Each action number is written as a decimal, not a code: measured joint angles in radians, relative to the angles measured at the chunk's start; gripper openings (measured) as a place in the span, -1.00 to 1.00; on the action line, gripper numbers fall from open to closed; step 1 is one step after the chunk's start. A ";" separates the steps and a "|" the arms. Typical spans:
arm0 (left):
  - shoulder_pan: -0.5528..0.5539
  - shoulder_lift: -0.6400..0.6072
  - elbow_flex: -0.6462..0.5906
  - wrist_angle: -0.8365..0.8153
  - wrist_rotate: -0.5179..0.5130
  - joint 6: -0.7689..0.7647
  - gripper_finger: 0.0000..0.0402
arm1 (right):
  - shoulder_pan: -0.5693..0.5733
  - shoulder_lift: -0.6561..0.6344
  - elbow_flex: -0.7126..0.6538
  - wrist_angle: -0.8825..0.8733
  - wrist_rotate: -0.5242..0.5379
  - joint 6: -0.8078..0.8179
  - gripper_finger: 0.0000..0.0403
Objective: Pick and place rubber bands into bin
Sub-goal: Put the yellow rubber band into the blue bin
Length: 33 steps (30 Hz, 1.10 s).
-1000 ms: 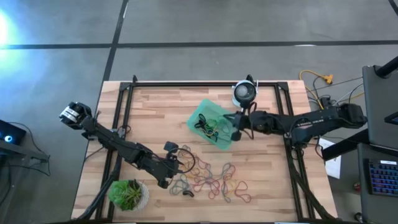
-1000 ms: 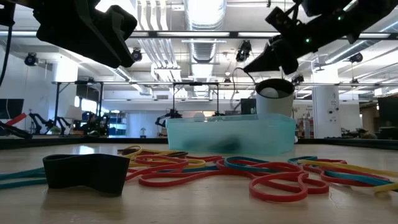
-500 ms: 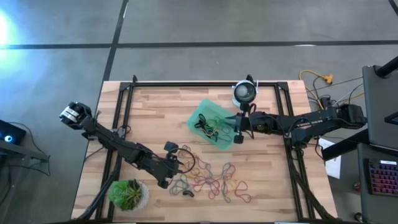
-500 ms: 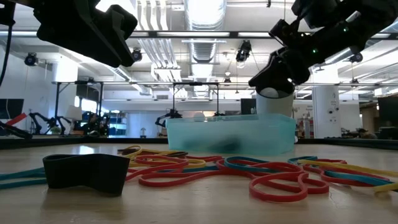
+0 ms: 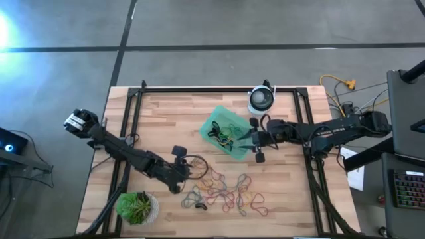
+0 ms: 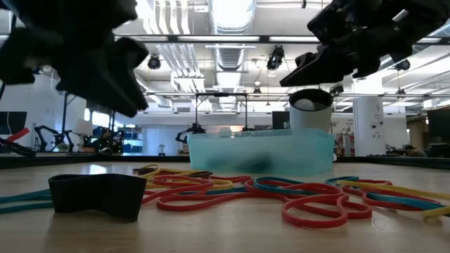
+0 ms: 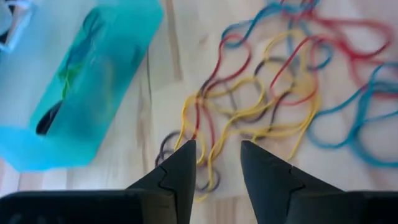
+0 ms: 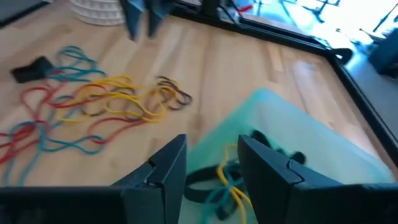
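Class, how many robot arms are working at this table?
2: the left arm reaches toward the loose rubber bands; the right arm ends over the bin.

We see robotics lab: open hall w/ exposed ceiling ducts [image 6: 232,53], strip lights, more robot arms [image 6: 49,137] on benches behind, polished concrete floor [image 5: 199,23].
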<state>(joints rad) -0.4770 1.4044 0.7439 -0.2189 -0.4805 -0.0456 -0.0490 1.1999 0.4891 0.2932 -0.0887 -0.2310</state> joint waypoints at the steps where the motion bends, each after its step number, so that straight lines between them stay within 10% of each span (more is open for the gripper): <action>1: 0.005 0.000 -0.009 0.003 0.000 0.000 -0.45 | 0.007 0.000 0.003 0.000 -0.002 -0.003 -0.32; 33: 0.190 0.149 -0.086 0.263 0.241 0.079 -0.45 | 0.054 -0.002 0.029 -0.029 0.002 -0.023 -0.45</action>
<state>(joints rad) -0.2873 1.5532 0.6575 0.0442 -0.2396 0.0330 0.0048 1.1976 0.5186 0.2645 -0.0864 -0.2539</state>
